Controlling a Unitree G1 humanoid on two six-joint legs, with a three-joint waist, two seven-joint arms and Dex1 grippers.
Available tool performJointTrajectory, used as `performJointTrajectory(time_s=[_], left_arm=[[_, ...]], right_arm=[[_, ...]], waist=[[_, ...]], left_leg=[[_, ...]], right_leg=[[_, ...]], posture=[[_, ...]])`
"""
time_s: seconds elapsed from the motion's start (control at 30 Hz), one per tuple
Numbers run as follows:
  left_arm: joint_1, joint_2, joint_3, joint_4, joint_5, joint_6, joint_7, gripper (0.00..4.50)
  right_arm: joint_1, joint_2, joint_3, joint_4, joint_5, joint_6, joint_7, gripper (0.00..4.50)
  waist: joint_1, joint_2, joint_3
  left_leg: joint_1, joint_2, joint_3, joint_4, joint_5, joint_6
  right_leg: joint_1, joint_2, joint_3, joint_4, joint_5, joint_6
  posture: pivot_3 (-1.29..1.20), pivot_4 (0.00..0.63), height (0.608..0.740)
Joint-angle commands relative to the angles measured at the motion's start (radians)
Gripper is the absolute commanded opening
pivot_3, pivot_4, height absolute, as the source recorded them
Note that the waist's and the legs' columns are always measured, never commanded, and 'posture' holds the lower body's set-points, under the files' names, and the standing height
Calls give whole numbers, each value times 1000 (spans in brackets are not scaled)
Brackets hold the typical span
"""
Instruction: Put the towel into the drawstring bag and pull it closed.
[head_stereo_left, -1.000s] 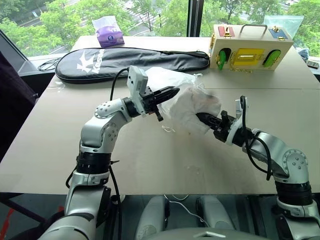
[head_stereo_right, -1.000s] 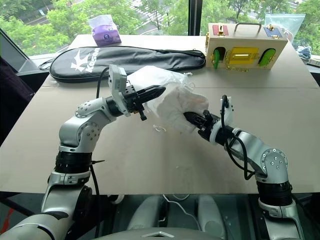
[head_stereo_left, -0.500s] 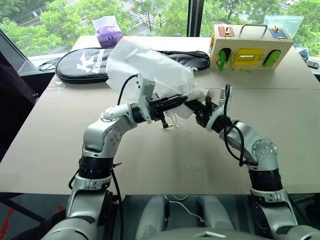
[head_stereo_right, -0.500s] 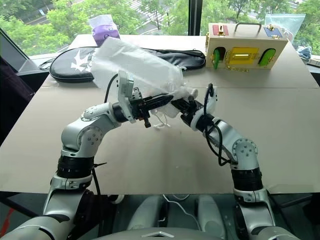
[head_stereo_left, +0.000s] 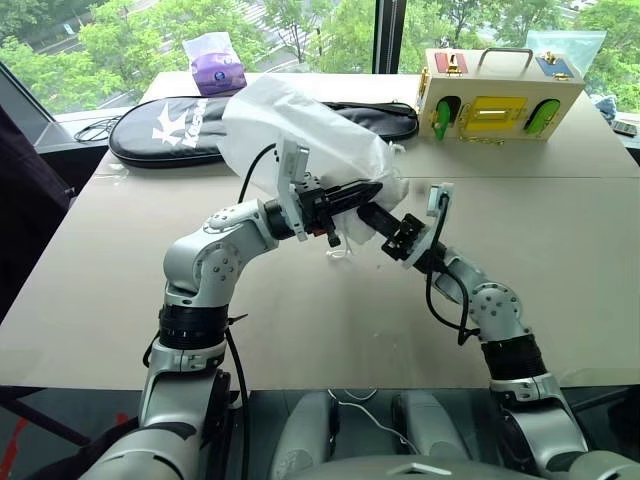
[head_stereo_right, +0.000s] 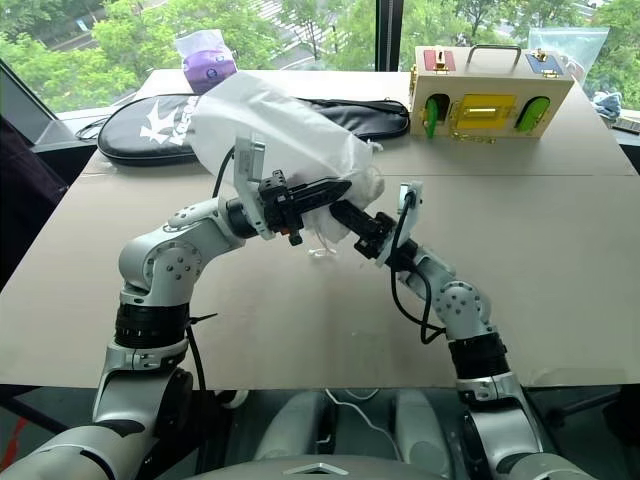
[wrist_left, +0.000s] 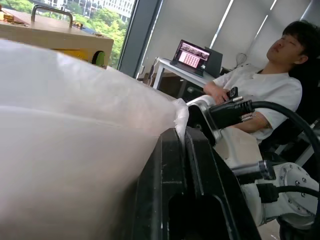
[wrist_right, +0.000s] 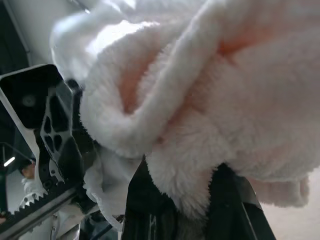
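The drawstring bag, thin and white, is held up off the table and billows up and to the left. My left gripper is shut on the fabric edge at the bag's mouth. From lower right, my right gripper pokes up into that mouth, just under the left fingertips. It is shut on the towel, a fluffy off-white cloth bunched between its fingers and pressed against the bag. In the head views the bag hides most of the towel. A cord loop hangs below the mouth.
A long black racket case lies at the back of the table, with a purple tissue pack behind it. At the back right stands a wooden latch box. A person sits beyond the table.
The bag has swung up from a crumpled bundle to a raised pouch. My right gripper has moved left with the towel, up to the bag's mouth. The left gripper has barely shifted.
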Motion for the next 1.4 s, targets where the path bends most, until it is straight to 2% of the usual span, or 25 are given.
performJointTrajectory(time_s=[0.03,0.3,0.57,0.63,0.73,0.83,0.93,1.1,1.13,1.4], left_arm=[[-28,-6,23,-41,-36,10,11,0],[-3,-28,28,-74,-76,46,50,0],[5,-46,26,-69,-73,49,74,0],[1,-46,25,-62,-70,45,73,0],[-13,-50,24,-42,-62,33,69,0],[-31,-56,19,-15,-48,12,61,0],[-47,-60,16,25,-27,-13,44,0],[-55,-59,17,52,-8,-35,23,0],[-54,-60,18,55,-6,-37,19,0],[-26,-56,11,38,-4,-34,7,0]], right_arm=[[-56,67,-38,34,-25,-36,33,61],[-119,226,-260,113,52,-68,-76,61],[-192,302,-431,148,252,-92,-272,61],[-184,288,-397,131,236,-65,-270,61],[-151,233,-248,74,104,-12,-218,61],[-124,156,-87,49,-107,-31,-140,61],[-95,52,71,64,-347,-132,-31,61],[-66,0,119,20,-424,-152,84,61],[-64,5,108,14,-420,-149,88,61],[-174,230,-305,126,-116,-85,-231,61]], waist=[[1,0,0],[5,0,0],[0,0,0],[-3,0,0],[-4,0,0],[-4,0,0],[3,0,0],[4,0,0],[4,0,0],[2,0,0]], left_leg=[[0,0,0,0,0,0],[0,-1,-1,0,2,-3],[0,-1,0,0,2,-3],[0,-1,0,-1,1,-3],[0,0,1,-1,1,-2],[0,0,4,-1,1,-2],[0,-1,4,0,1,-2],[-1,-2,3,1,1,-2],[-1,-2,3,1,2,-3],[0,0,2,0,3,-5]], right_leg=[[0,0,0,0,0,0],[0,-2,0,0,0,0],[-1,-2,0,0,0,0],[-1,-1,0,1,0,0],[-2,-1,1,2,0,0],[-5,0,4,4,0,0],[-5,0,4,4,0,0],[-4,-1,4,4,0,0],[-4,-1,4,5,0,0],[-6,-1,4,10,0,0]], posture=[[0,150,740],[0,150,740],[0,150,740],[0,150,740],[0,150,740],[0,150,740],[0,150,740],[0,150,740],[0,150,740],[0,150,740]])
